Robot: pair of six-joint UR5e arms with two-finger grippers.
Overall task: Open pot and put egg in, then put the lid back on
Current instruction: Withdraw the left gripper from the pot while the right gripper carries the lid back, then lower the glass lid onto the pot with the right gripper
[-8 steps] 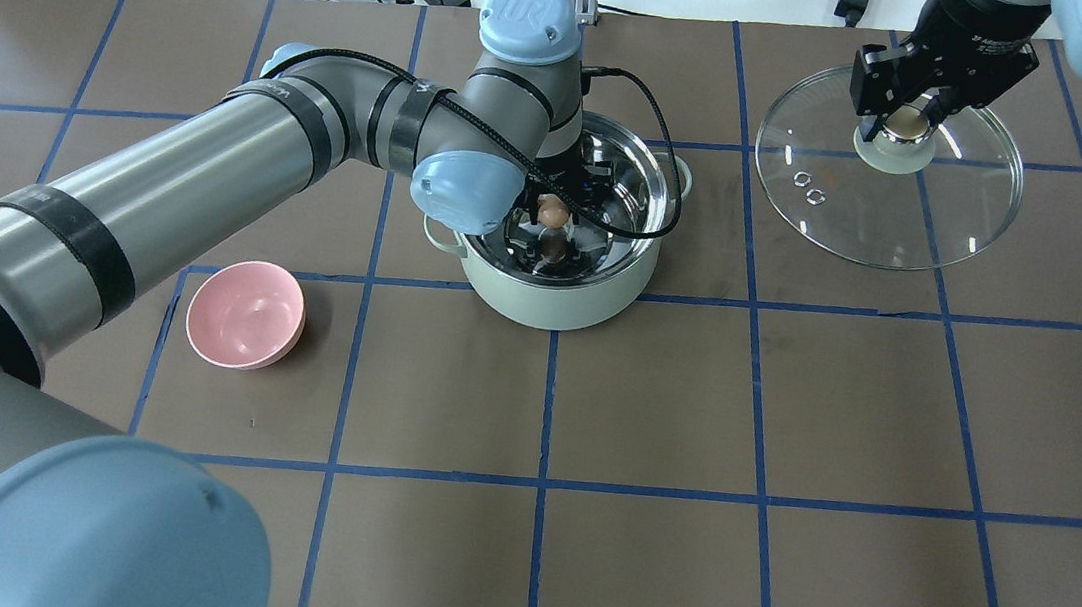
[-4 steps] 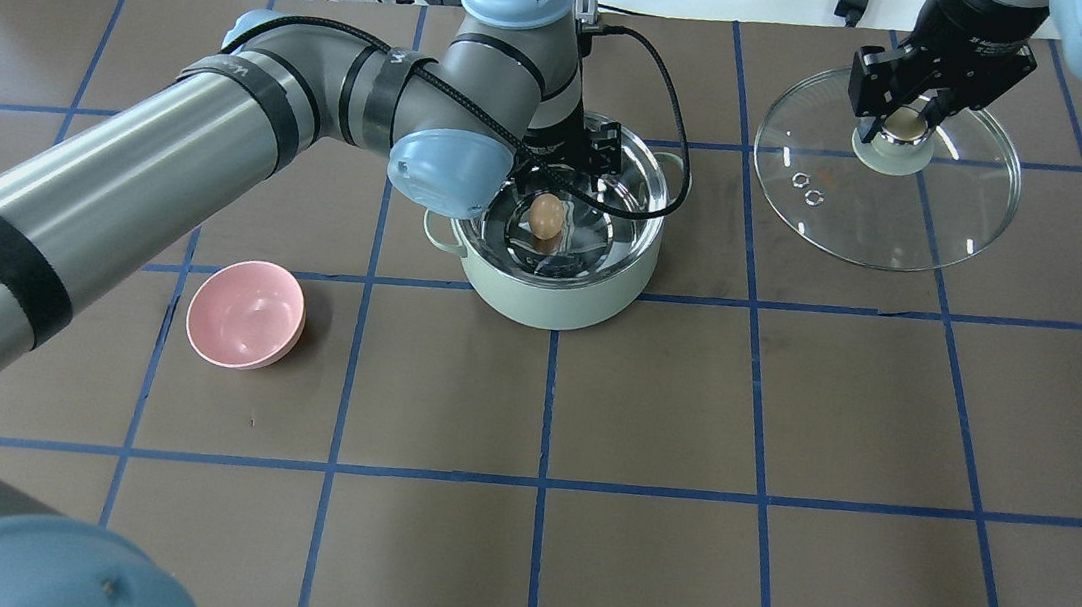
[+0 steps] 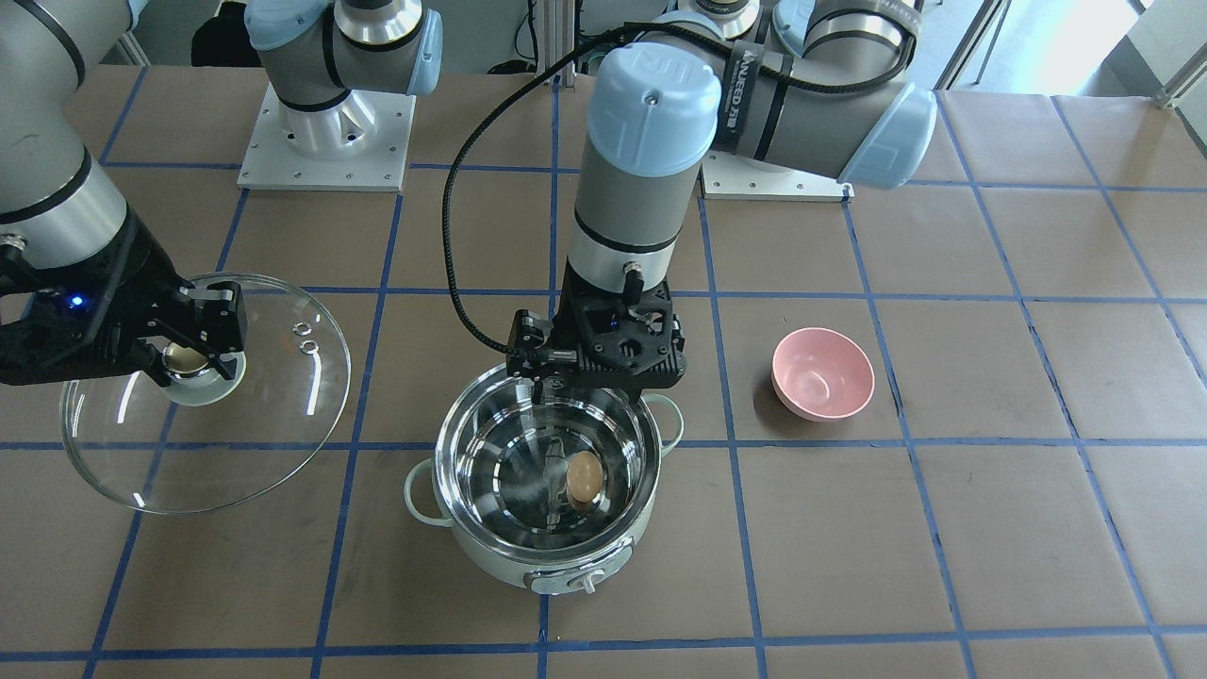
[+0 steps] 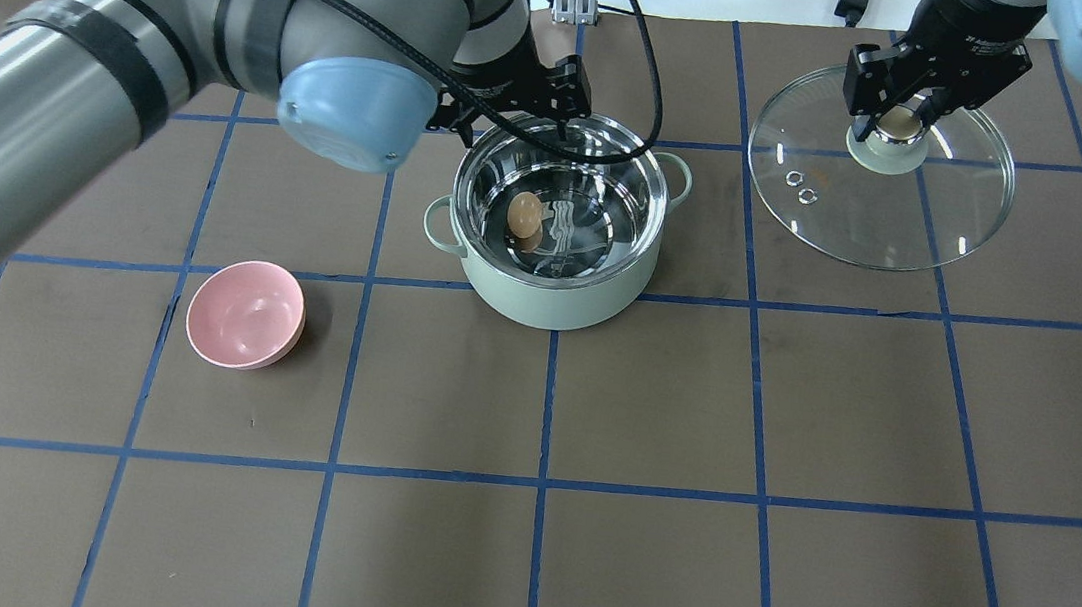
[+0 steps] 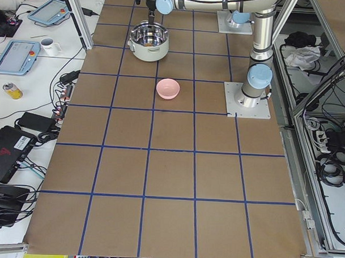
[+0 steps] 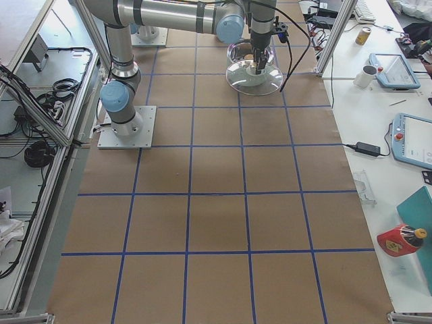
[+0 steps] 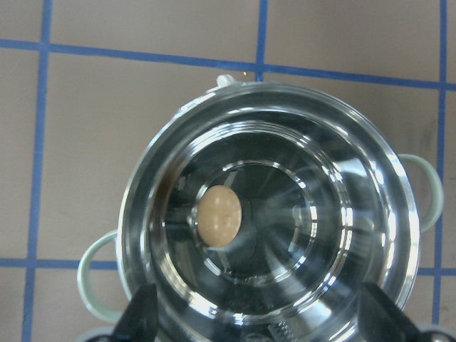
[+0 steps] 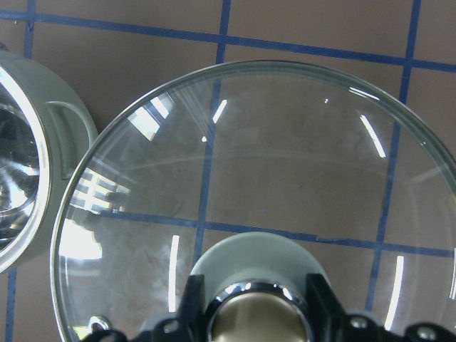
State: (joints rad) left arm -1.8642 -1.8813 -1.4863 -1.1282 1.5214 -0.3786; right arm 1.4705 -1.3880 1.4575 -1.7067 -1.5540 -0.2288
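Right jaws grip lid (image 4: 906, 199) | left jaws spread above pot (image 4: 551, 302) rim | egg (image 4: 524, 212) inside

Overhead view: mint-green pot (image 4: 556, 300), upright and uncovered; tan egg (image 4: 524, 212) on its steel floor, toward 9 o'clock; clear glass lid (image 4: 903, 211), knob up, at the pot's 2 o'clock.

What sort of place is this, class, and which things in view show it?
Probably a robotics lab workcell, despite the pot: two robot arms bolted to a table marked with a blue tape grid, and teach pendants on a side bench.
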